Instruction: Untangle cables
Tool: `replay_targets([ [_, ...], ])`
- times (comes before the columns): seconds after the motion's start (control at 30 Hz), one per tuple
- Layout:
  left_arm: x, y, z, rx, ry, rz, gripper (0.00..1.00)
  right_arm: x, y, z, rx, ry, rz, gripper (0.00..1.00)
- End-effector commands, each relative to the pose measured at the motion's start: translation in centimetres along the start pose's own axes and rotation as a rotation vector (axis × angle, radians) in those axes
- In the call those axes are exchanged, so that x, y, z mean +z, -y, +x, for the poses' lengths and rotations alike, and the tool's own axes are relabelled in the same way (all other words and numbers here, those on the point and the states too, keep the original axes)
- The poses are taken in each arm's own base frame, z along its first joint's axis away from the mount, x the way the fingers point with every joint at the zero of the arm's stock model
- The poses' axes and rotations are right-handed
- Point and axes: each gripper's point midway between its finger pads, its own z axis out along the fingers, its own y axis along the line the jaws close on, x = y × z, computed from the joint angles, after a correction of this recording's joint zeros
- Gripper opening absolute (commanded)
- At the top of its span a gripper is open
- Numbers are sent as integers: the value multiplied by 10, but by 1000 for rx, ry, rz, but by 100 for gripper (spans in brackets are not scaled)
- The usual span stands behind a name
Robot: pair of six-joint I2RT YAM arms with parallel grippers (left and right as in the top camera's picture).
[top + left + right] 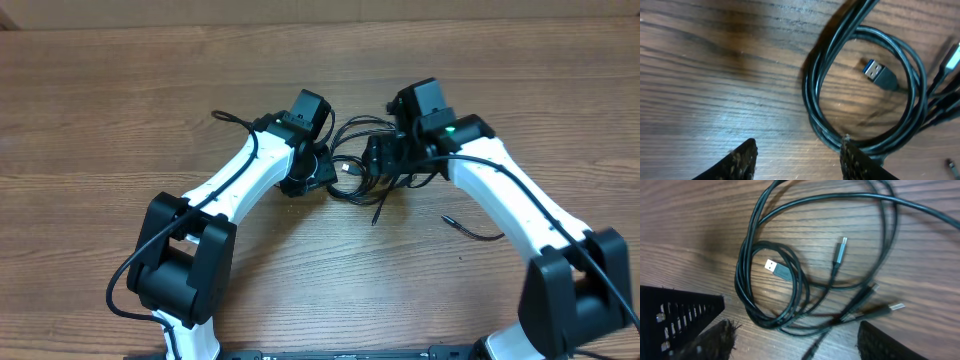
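- Your left pincer point(800, 159) hangs low over the table point(715, 75). Its two fingers point(742, 162) are spread apart with only bare wood between them. The right-hand finger sits at the rim of the coil; you cannot tell whether it touches.
- Just past those fingers, the cables point(815, 100) form one round loop of about three strands running side by side. How many separate cords make it up, you cannot tell.
- Inside that loop lies one blue plug point(877, 72), and one silvery plug point(952, 55) shows at the right edge.
- Your right pincer point(795, 332) is also spread wide and holds nothing. One strand runs between its two fingers at the bottom edge.
- Beyond it you can count four plug ends: a flat plug point(771, 266) inside the loop, a grey plug point(840, 250) above it, and two small plugs point(895, 306) lying close together to the right.
- From overhead, the tangle point(352, 178) lies on the wood between your two pincers, toward the far half of the table.
- One single cord point(472, 230) lies apart from the tangle, just beside the right arm point(500, 190).
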Motion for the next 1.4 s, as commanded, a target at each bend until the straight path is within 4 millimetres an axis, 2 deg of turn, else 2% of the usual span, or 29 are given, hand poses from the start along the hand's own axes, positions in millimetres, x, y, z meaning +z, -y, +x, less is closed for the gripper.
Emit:
replay_targets([
  [0.0, -3, 7, 3, -72, -2, 49, 52, 14, 2, -4, 48, -7, 12, 71],
  [0.23, -3, 19, -9, -59, 47, 97, 51, 35, 4, -6, 49, -20, 6, 66],
  [0.53, 1, 18, -3, -104, 35, 87, 47, 51, 8, 4, 92, -54, 3, 63],
  [0.8, 9, 10, 5, -134, 18, 68, 47, 53, 2, 9, 100, -66, -12, 54],
  [1.07, 13, 8, 7, -133, 18, 69, 47, 55, -8, 13, 167, -70, -7, 54],
  [1.37, 14, 9, 8, -130, 18, 70, 47, 57, -2, 16, 178, -59, 51, 54],
])
